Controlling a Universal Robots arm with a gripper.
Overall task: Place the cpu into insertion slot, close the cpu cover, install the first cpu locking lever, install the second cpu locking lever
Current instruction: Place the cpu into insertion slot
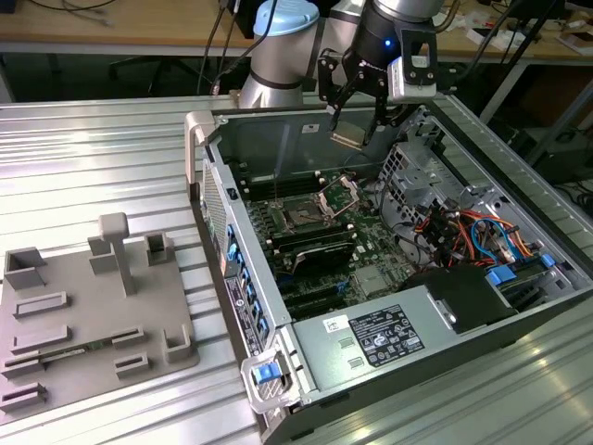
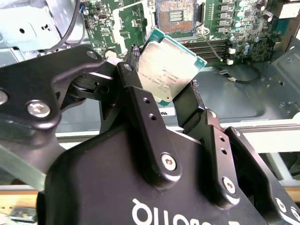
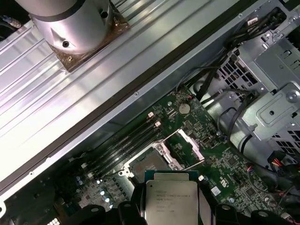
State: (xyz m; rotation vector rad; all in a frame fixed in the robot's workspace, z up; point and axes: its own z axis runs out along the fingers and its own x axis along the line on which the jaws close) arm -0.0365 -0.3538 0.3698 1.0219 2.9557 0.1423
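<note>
Your gripper [image 2: 164, 79] has its two black fingers [image 2: 143, 110] drawn in onto the cpu [image 2: 171, 63] and pinches it by two opposite edges. In the second wrist view those fingers hide the chip's near edge, and in the first wrist view its near edge runs out of the frame. What you can see is a flat square plate with a brushed silver-grey metal top, ringed by a thin green rim; the faint print on it is too small to make out. The gripper holds the chip in the air over the open computer case [image 1: 278, 139], well apart from the green motherboard [image 3: 225, 164]. Below the tool and a little ahead of it lies the insertion slot [image 3: 144, 168], a brownish square socket in a silver surround. Its contact field is hard to resolve. The cpu cover [image 3: 183, 149], a thin silver frame with a square window, stands raised at the socket's right side. Long black memory slots [image 3: 122, 145] run beside the socket. You cannot tell how the locking levers lie.
</note>
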